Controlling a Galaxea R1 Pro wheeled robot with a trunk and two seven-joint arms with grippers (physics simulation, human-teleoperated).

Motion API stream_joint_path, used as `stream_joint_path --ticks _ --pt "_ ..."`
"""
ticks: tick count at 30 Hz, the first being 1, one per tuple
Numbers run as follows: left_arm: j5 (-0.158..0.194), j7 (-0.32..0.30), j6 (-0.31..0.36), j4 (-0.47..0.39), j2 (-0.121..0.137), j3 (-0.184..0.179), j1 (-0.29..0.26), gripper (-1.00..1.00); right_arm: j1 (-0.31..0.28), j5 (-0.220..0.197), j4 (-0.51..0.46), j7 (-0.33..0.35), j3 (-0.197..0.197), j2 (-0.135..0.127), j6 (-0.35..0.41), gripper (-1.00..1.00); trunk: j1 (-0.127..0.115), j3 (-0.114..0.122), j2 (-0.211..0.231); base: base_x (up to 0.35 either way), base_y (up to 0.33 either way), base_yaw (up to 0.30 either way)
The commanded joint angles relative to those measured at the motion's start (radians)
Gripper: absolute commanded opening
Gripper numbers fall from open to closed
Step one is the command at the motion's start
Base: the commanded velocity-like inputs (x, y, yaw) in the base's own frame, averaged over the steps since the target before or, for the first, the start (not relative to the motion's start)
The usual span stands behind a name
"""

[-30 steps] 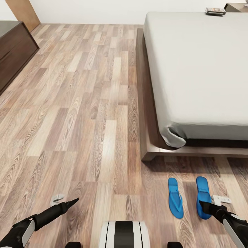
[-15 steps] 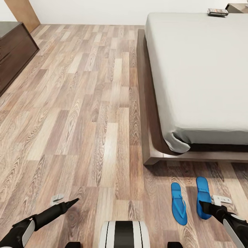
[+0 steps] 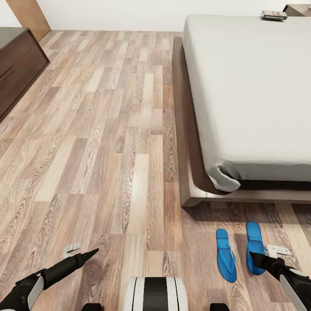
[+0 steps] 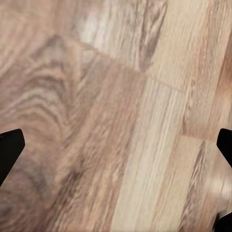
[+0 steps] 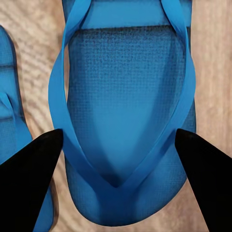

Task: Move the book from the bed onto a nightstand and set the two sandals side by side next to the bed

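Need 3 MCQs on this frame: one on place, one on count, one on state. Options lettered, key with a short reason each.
1. Where does the book lie?
A. on the floor beside the bench
B. on the far end of the bed
C. on a nightstand

2. How many blue sandals are on the floor?
A. one
B. two
C. three

3. How does the right gripper stand?
A. open above a sandal
B. shut on a sandal
C. shut on the book

Key:
1 B, the book rests on the mattress near its far edge.
2 A, only the left sandal lies off the bed's foot; the right sandal is held in the right gripper.
3 B, the right wrist view shows both fingers shut, with the sandal between them.
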Motion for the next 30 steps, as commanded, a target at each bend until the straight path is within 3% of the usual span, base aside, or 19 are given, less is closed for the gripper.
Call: stream_joint_path --ticks 1,28,30 --pt "0.005 -0.003 0.01 0.0 0.0 0.002 0.0 1.0 0.0 -0.005 -0.001 0.004 -0.003 0.0 0.006 -1.0 0.0 -0.004 0.0 0.0 0.0 0.0" --pt "0.005 -0.003 0.01 0.0 0.0 0.002 0.0 1.0 0.0 -0.005 -0.001 0.004 -0.003 0.0 0.006 -1.0 0.012 -0.109 -0.007 0.0 0.0 0.0" --pt "0.005 -0.004 0.011 0.0 0.0 0.002 0.0 1.0 0.0 -0.005 -0.001 0.004 -0.002 0.0 0.006 -1.0 0.012 -0.109 -0.007 0.0 0.0 0.0"
